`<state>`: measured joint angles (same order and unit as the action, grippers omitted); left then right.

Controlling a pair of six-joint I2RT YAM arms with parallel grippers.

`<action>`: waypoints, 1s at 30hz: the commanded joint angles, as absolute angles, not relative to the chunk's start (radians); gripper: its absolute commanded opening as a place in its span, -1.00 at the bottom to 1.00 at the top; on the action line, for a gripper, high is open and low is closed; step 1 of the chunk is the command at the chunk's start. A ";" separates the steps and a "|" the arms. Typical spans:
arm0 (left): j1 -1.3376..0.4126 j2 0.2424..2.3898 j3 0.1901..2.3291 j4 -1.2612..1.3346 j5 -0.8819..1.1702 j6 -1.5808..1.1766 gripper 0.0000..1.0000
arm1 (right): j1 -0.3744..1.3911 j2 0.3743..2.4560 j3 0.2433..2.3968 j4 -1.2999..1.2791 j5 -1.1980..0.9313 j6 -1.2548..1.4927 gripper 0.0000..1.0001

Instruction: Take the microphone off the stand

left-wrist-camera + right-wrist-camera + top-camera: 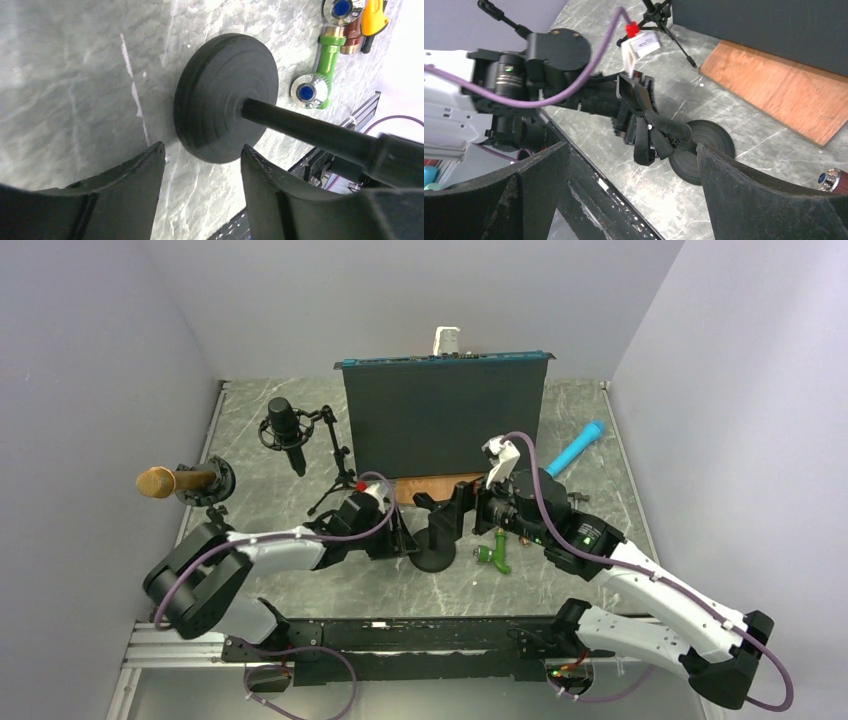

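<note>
A black stand with a round base [433, 558] stands mid-table; its base [225, 97] and pole [310, 131] fill the left wrist view, and no microphone shows on it. A blue microphone [579, 448] lies on the table at the back right. A gold microphone [158, 482] sits in a holder at the far left. A black studio microphone [284, 424] hangs on a tripod. My left gripper [404, 540] [202, 150] is open and empty, just beside the base's edge. My right gripper [462, 507] [634, 150] is open wide and empty, by the stand's top.
A dark upright panel [443, 415] stands at the back with a wooden board [784, 95] at its foot. Green and copper pipe fittings [494, 556] [325, 62] lie right of the stand base. A black rail [400, 635] runs along the near edge.
</note>
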<state>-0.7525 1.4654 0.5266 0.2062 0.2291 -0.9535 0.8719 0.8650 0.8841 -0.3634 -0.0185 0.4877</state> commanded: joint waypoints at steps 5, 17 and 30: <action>-0.741 1.085 0.538 -0.161 0.017 -0.770 0.65 | 0.870 0.921 0.994 -0.382 0.049 0.429 1.00; -0.625 0.727 0.904 -0.670 -0.135 -0.489 0.99 | 0.870 1.015 1.056 -0.353 0.031 0.401 1.00; -0.597 0.905 1.470 -0.875 -0.397 -0.307 0.95 | 0.873 1.255 1.262 -0.327 -0.024 0.387 1.00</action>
<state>-0.6052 0.8501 1.3632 -0.7933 -0.2771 -0.3695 0.8719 1.2011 1.1439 -0.3729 -0.0120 0.4107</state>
